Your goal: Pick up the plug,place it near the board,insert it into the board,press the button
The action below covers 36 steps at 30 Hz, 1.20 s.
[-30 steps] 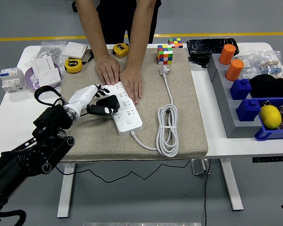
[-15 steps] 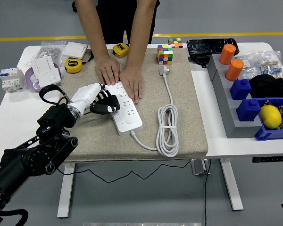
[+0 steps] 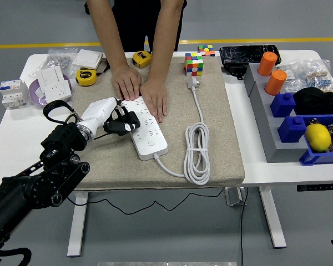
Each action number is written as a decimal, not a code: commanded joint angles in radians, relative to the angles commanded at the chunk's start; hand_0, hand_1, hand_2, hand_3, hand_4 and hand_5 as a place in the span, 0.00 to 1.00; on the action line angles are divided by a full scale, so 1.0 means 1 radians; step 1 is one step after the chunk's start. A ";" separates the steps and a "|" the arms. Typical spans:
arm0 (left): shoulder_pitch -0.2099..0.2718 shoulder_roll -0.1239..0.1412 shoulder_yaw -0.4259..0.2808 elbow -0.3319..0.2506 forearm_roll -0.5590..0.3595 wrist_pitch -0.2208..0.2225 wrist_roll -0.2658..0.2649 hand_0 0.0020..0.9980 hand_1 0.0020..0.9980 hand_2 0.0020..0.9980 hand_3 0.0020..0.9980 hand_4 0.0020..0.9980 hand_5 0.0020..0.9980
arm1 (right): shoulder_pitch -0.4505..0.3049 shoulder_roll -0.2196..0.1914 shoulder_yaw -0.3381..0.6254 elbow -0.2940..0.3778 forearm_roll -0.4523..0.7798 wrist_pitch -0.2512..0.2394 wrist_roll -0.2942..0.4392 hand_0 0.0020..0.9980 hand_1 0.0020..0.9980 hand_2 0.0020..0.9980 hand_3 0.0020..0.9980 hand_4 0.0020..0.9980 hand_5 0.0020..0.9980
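Your left hand (image 3: 114, 117) has barely moved over the last second: as a moment ago, it lies against the left edge of the power strip (image 3: 146, 127). Its fingers are curled around the black plug (image 3: 126, 123), gripping it, and the plug now overlaps the strip's left-hand sockets. You cannot tell from this view whether the pins are seated or only resting on the face. That position suggests you are past the carrying stage and into the insertion itself; the button press is probably still ahead.

Just beyond, the person's hands (image 3: 141, 88) lie flat on the far end of the strip, holding it down on the beige mat (image 3: 211, 155). They are close to your fingers, so push gently.

Further right, the strip's own white cable (image 3: 196, 149) lies coiled on the mat, clear of the work. Your right hand is not in view.
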 joint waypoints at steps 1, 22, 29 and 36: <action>0.002 0.002 -0.004 -0.004 0.001 0.000 0.000 0.32 0.17 0.30 0.36 0.76 0.38 | -0.001 0.000 0.001 0.000 -0.001 0.000 0.000 1.00 0.84 0.74 0.75 1.00 0.87; 0.049 0.035 -0.095 -0.154 -0.099 0.001 -0.049 0.39 0.29 0.41 0.44 0.93 0.67 | -0.008 0.001 -0.002 0.000 0.005 -0.001 -0.002 1.00 0.84 0.74 0.75 1.00 0.87; 0.041 0.025 -0.103 -0.166 -0.277 -0.034 -0.087 0.89 0.95 0.89 0.91 1.00 1.00 | -0.008 0.002 -0.002 0.000 0.005 -0.001 -0.002 1.00 0.84 0.74 0.75 1.00 0.87; -0.006 0.024 0.023 -0.037 -0.197 -0.052 -0.057 1.00 1.00 0.99 1.00 1.00 0.86 | -0.001 0.002 -0.006 0.000 0.009 -0.002 -0.001 1.00 0.84 0.74 0.75 1.00 0.87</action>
